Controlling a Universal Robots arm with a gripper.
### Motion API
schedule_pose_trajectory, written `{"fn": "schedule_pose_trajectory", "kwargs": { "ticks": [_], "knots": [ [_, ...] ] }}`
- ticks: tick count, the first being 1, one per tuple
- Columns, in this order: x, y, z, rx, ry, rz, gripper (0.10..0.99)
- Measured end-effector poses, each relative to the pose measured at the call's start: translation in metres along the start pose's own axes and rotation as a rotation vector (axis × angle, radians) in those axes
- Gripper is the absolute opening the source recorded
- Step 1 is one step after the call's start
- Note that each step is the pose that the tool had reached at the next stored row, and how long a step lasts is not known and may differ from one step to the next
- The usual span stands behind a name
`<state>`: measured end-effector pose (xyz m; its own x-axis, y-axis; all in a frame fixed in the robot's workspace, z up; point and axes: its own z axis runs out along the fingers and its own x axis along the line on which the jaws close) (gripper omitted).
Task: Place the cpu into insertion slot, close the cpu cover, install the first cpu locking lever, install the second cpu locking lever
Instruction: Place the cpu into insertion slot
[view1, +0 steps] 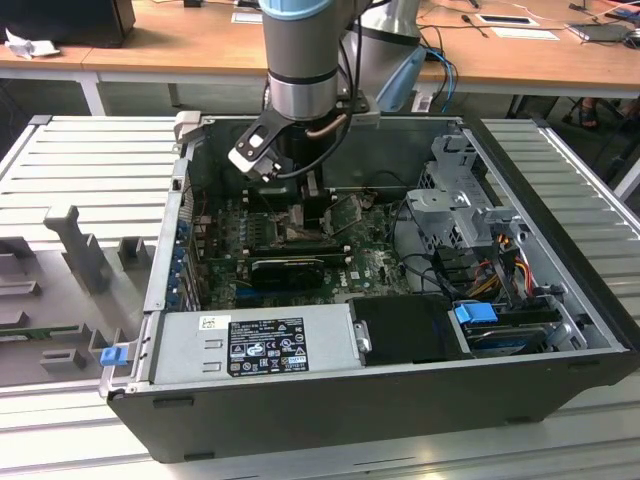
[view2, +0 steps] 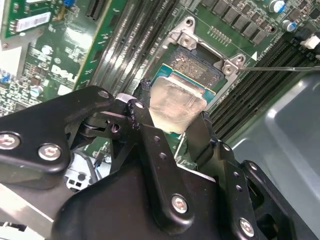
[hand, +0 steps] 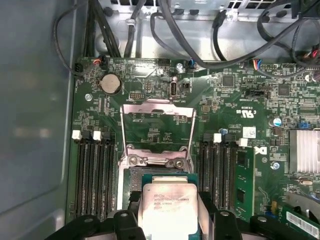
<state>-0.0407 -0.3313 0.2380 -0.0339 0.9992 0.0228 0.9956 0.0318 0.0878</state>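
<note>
Hand (view2: 172, 107) clenched on the cpu (view2: 177, 97) between its 2 fingers (view2: 150, 135), over the insertion slot (view2: 195, 62) (cpu cover (hand: 158, 108) open)

1 grey robot arm (view1: 300, 50) enters the exterior view at 12 o'clock and hangs straight down, its last segment upright. A silver band rings the wrist (view1: 300, 98), and a white-faced block (view1: 250, 150) juts from it toward 8 o'clock. Below the wrist, the black gripper (view1: 305, 200) points downward. In the second wrist view its 2 black fingers (view2: 150, 137) press against opposite edges of a silvery chip (view2: 177, 102), with bolted black links spread behind them.
</note>
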Motion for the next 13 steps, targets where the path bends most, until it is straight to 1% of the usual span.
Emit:
{"fn": "schedule_pose_trajectory", "kwargs": {
  "ticks": [5,10,13],
  "knots": [
    [0.0022,-0.0030,0.0085,0.000,0.0001,0.000,0.529],
    [0.0028,-0.0044,0.0116,0.000,-0.0013,0.015,0.529],
    [0.0049,-0.0046,0.0148,0.000,-0.0017,0.017,0.529]
  ]
}}
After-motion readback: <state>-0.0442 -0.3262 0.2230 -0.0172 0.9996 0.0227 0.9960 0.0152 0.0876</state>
